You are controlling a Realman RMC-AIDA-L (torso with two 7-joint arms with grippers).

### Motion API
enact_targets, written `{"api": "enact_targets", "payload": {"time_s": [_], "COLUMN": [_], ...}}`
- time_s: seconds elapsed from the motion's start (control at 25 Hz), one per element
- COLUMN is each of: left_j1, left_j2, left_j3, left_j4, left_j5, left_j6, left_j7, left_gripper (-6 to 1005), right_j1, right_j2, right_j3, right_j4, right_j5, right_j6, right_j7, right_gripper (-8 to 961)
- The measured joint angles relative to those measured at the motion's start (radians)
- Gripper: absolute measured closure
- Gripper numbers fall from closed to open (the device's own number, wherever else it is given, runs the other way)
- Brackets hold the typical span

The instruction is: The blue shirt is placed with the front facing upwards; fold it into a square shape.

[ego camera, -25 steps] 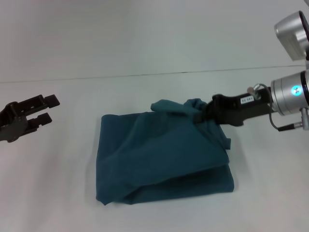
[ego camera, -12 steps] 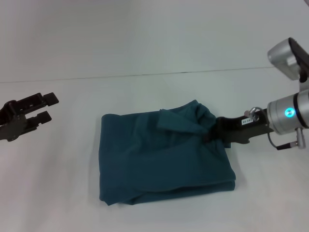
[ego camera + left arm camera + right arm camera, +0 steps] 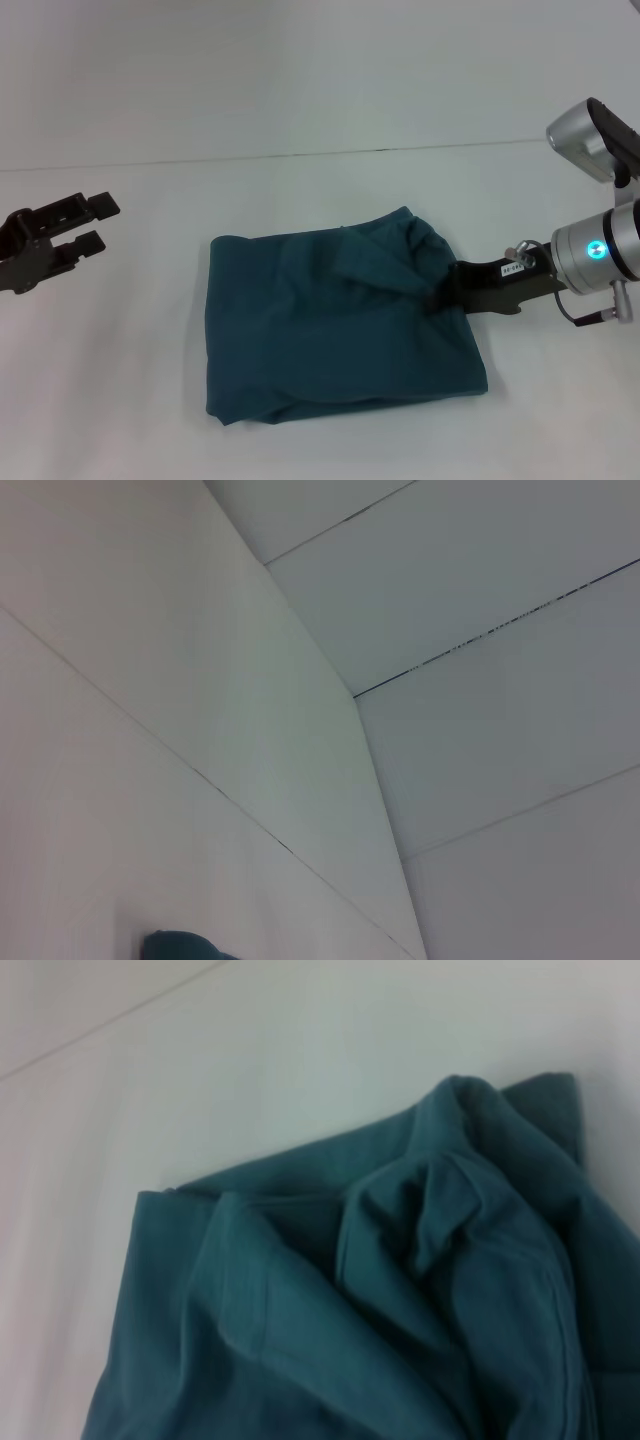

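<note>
From the head view, my left end effector [image 3: 95, 224] hung at about nine o'clock, fingers parted and empty, well apart from the blue shirt [image 3: 340, 330]. The shirt lay near the middle of the white surface [image 3: 300, 120], already a rough square bundle, with a crumpled flap bunched at its two o'clock corner. My right end effector [image 3: 445, 290] was much the nearer, touching that corner from three o'clock; its fingers gripped cloth. I judged the flap needed drawing toward five o'clock to flatten the square.
</note>
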Motion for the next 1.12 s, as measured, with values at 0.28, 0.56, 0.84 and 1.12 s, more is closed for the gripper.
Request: {"api": "enact_targets", "payload": {"time_s": [0.28, 0.56, 0.84, 1.12], "left_j1": [-0.001, 0.003, 0.003, 0.003], "left_j2": [-0.001, -0.001, -0.001, 0.005], "left_j3": [0.001, 0.0, 0.0, 0.0], "left_j4": [-0.011, -0.012, -0.012, -0.01], "left_j5": [-0.001, -0.003, -0.009, -0.018], "left_j6": [0.0, -0.001, 0.002, 0.001], "left_j7": [0.002, 0.004, 0.004, -0.003], "left_gripper": [246, 246, 246, 246], "right_j1": [-0.003, -0.035, -0.078, -0.102], "right_j2": [-0.005, -0.004, -0.008, -0.025], "right_j3": [0.003, 0.009, 0.013, 0.072], "right_j4": [-0.033, -0.117, -0.198, -0.331], "right_j5": [-0.001, -0.001, 0.005, 0.081], "right_j6": [-0.058, -0.076, -0.079, -0.154], "right_j7": [-0.01, -0.003, -0.008, -0.025], "right_gripper": [836, 731, 441, 169]}}
